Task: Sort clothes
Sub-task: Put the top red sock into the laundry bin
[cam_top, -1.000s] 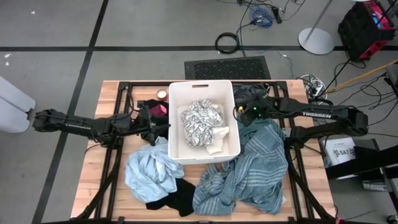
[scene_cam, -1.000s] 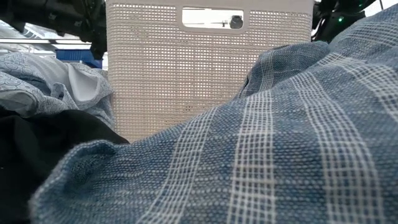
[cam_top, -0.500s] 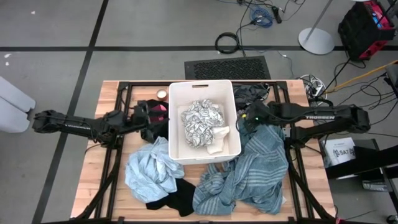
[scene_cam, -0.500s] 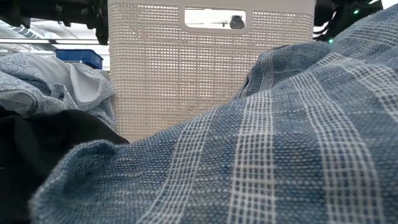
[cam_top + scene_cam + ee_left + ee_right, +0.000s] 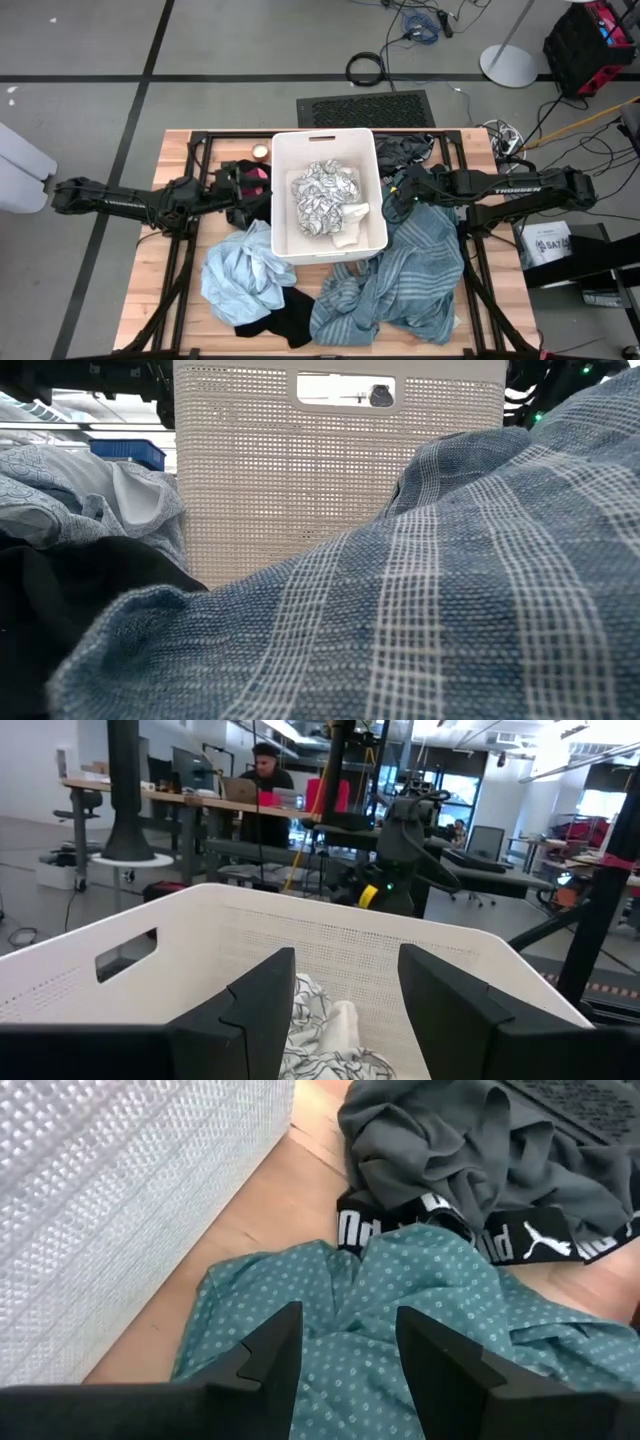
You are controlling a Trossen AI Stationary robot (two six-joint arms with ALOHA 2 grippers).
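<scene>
Right claw (image 5: 340, 1342), fingers spread and empty, hangs over a teal dotted garment (image 5: 420, 1330) right of the white bin (image 5: 283, 170) at frame centre, seemingly picking its next item; next: descend, pinch; left claw (image 5: 345, 982) waits parted beside the bin.

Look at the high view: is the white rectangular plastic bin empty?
No: the white rectangular plastic bin holds a white patterned garment.

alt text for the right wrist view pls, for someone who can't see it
The right gripper, fingers open, hovers over a teal dotted garment on the wooden table. A dark grey garment with a black logo waistband lies beyond it, and the white bin wall stands alongside.
</scene>
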